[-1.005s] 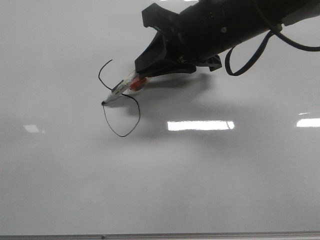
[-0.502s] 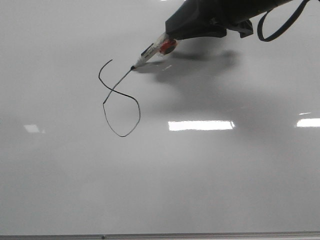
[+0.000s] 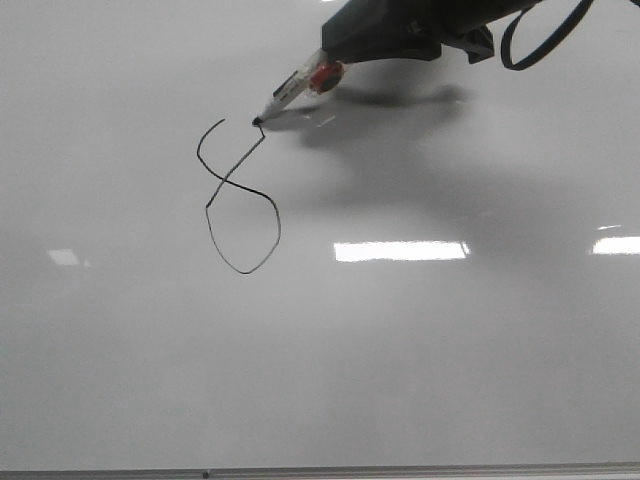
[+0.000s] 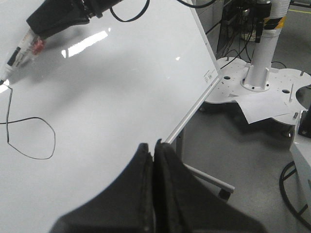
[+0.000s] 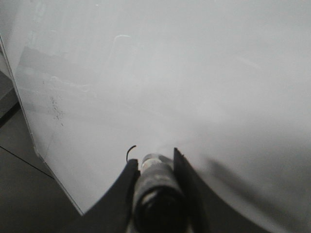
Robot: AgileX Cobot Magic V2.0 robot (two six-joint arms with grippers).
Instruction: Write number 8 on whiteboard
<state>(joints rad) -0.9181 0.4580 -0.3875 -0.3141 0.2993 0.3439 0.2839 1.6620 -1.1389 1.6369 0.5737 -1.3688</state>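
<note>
Right gripper (image 3: pixel 335 62) is clamped on a marker (image 3: pixel 300 84), white barrel with a red band, angled down and away from the claw, its black tip touching the whiteboard (image 3: pixel 420 360). In the right wrist view the two fingers (image 5: pixel 127 180) squeeze the barrel (image 5: pixel 158 187) between them, and a short curl of black line shows just past it.

The tip sits at the top of the number 8 (image 3: pixel 238 198). It's a thin black line: an open hook at the top left, a crossing in the middle, a straight stroke running up from the crossing to the tip, and a larger rounded lower loop. The upper loop isn't closed; there's a gap between the hook's end and the tip. The figure sits on the upper left part of the board, small against the glossy grey-white surface, well away from the thin frame edge along the bottom.

The right arm reaches in from the board's upper right corner, a black cable (image 3: pixel 545 40) looping off it, its shadow on the board just beneath.

The left gripper (image 4: pixel 154 160) hangs off the board's near edge, fingers pressed together with nothing between them.
</note>
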